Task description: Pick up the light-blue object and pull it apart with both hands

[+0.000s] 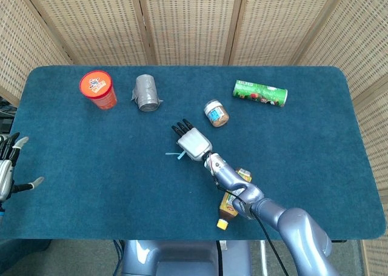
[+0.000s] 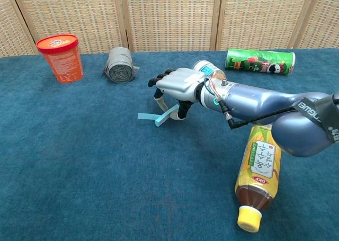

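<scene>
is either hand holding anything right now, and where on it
Cannot tell for the right hand: it sits over the blue piece. The left hand holds nothing.

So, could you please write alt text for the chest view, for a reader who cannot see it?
The right robot hand reaches over a light-blue object lying on a blue-covered table, fingers curled down around it. Behind stand an orange tub, a grey roll and a green can on its side; a yellow-capped bottle lies near the front.
</scene>
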Controlling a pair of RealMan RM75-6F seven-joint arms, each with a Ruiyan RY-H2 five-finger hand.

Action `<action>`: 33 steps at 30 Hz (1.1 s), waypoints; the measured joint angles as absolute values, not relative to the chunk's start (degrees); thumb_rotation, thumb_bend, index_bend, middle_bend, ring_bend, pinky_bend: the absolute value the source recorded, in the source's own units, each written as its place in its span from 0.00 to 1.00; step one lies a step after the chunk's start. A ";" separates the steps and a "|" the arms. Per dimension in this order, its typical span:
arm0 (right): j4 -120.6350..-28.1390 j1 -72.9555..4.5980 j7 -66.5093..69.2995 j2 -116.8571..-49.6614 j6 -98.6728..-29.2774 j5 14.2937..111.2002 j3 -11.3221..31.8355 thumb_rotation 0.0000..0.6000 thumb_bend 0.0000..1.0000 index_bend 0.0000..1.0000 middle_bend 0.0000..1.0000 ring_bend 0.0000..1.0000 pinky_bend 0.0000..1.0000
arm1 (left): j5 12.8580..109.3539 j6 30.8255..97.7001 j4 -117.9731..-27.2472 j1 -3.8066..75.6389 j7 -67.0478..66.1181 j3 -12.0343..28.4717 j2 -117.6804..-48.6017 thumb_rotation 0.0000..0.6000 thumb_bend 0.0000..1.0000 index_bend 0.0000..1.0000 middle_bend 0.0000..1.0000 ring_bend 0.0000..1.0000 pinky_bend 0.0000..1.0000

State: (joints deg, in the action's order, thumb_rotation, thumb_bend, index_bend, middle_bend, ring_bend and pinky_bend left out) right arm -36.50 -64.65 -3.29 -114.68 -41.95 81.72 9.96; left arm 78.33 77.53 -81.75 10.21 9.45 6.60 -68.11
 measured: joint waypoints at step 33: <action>-66.27 -57.53 -19.03 -100.18 -48.73 67.82 16.49 1.00 0.47 0.60 0.10 0.00 0.00 | 90.08 61.00 -83.28 34.01 -1.43 10.06 -71.38 1.00 0.00 0.15 0.90 0.92 0.98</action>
